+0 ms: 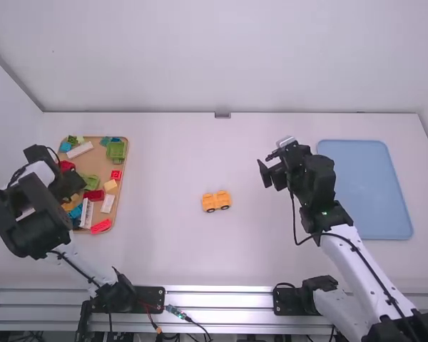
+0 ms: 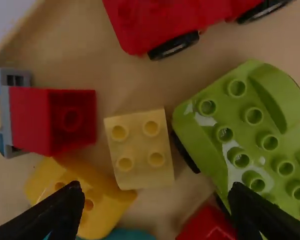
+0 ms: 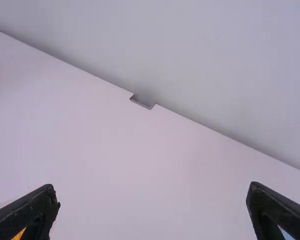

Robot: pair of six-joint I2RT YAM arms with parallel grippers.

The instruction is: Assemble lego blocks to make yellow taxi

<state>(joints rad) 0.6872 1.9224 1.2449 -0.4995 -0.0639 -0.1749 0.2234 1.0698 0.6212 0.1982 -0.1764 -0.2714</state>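
My left gripper [image 1: 73,187] is over the left part of the wooden tray of blocks. In the left wrist view, my left gripper [image 2: 156,206] stands open above a pale yellow two-by-two block [image 2: 140,149], with nothing between its fingers. A deeper yellow block [image 2: 92,204] lies beside it, partly behind a finger. The orange-yellow car piece [image 1: 216,201] stands on wheels at mid-table. To its right and farther back is my right gripper [image 1: 265,175], raised over the table. In the right wrist view, my right gripper [image 3: 152,202] is open and holds nothing.
The wooden tray [image 1: 123,187] also holds a green wheeled piece [image 2: 240,137], a red wheeled piece [image 2: 155,25], a red block [image 2: 72,120] and several others. A blue tray [image 1: 367,189] lies at the right, just beyond the right arm.
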